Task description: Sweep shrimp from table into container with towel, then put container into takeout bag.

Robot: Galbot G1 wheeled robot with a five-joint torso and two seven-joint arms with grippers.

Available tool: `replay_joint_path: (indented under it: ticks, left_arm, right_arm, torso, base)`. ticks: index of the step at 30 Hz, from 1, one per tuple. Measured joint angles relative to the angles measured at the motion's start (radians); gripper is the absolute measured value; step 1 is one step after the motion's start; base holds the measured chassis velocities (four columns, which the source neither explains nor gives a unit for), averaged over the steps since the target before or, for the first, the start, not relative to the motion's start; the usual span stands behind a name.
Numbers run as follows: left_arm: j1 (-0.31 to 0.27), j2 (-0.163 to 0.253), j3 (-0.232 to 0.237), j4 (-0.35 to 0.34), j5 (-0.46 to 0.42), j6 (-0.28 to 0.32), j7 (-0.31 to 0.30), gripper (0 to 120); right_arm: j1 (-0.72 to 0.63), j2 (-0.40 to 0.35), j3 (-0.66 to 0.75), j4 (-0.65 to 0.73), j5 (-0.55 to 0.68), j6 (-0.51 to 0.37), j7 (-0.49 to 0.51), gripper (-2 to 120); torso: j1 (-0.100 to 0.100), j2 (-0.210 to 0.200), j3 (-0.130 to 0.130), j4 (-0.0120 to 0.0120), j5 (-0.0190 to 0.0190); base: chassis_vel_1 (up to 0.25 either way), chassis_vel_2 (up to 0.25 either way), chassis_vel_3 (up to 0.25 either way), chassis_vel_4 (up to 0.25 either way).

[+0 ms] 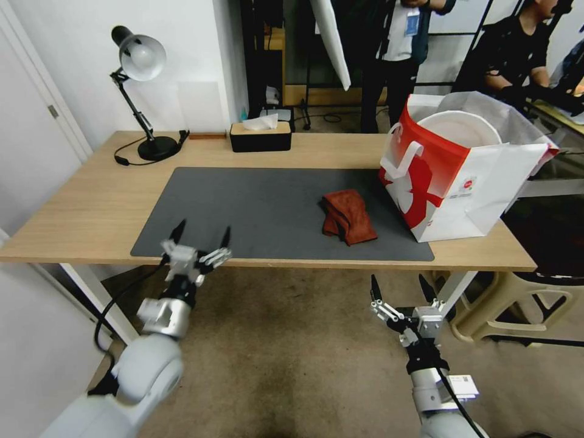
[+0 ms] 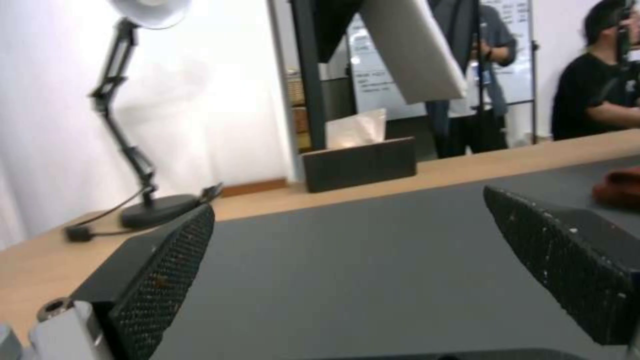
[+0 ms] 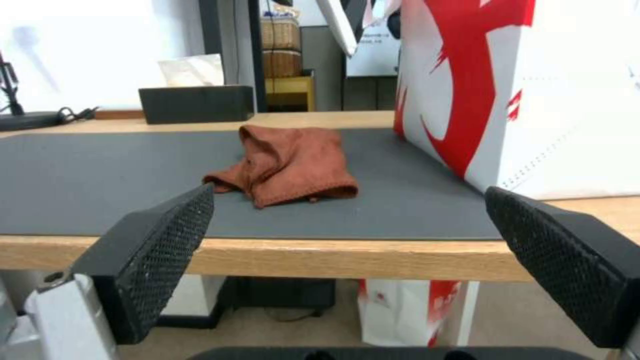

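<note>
The rust-brown towel point(image 1: 348, 216) lies crumpled on the right part of the dark grey mat point(image 1: 255, 207) on the wooden table point(image 1: 91, 201). Just right of it stands the red-and-white takeout bag point(image 1: 456, 176), and the round white container point(image 1: 459, 128) sits inside its open top. The shrimp are out of view. My left gripper point(image 1: 204, 226) hangs open over the mat's front left edge, holding nothing. My right gripper point(image 1: 396, 278) is open in front of the table's front edge, facing the towel point(image 3: 293, 165) and the bag point(image 3: 520, 90).
A black tissue box point(image 1: 260, 137) and a desk lamp point(image 1: 143, 91) stand along the table's far edge. Beige plastic furniture point(image 1: 517, 304) sits on the floor by the table's right leg. People stand in the room behind.
</note>
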Motion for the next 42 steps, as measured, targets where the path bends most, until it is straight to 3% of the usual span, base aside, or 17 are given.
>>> replay_joint_path:
  ticks: [1,3,4,12,25,42]
  left_arm:
    - [0.000,0.000,0.000,0.000,0.000,0.000,0.000,100]
    - [0.098,-0.046,-0.041,0.002,0.061,-0.062,-0.016,100]
    - [0.119,-0.060,-0.041,0.010,0.072,-0.072,-0.024,100]
    - [0.170,-0.079,-0.047,0.030,0.079,-0.100,-0.027,100]
    - [0.203,-0.099,-0.039,0.039,0.093,-0.095,-0.046,100]
    - [0.201,-0.098,-0.037,0.041,0.093,-0.093,-0.047,100]
  right_arm:
    - [0.000,0.000,0.000,0.000,0.000,0.000,0.000,100]
    - [0.003,-0.010,0.011,0.014,0.044,-0.027,-0.029,100]
    - [-0.005,-0.009,0.020,0.020,0.058,-0.030,-0.038,100]
    - [-0.012,-0.001,0.026,0.027,0.095,-0.032,-0.054,100]
    - [-0.017,0.005,0.021,0.026,0.100,-0.037,-0.041,100]
    - [-0.017,0.005,0.021,0.026,0.098,-0.037,-0.040,100]
  torso:
    - [0.000,0.000,0.000,0.0000,0.0000]
    - [0.000,0.000,0.000,0.0001,-0.0002]
    - [0.000,0.000,0.000,0.0000,-0.0003]
    - [0.000,0.000,0.000,-0.0002,-0.0001]
    - [0.000,0.000,0.000,0.0000,-0.0002]
    - [0.000,0.000,0.000,-0.0001,-0.0002]
  base:
    - [0.000,0.000,0.000,0.000]
    - [0.000,0.000,0.000,0.000]
    - [0.000,0.000,0.000,0.000]
    - [0.000,0.000,0.000,0.000]
    - [0.000,0.000,0.000,0.000]
    - [0.000,0.000,0.000,0.000]
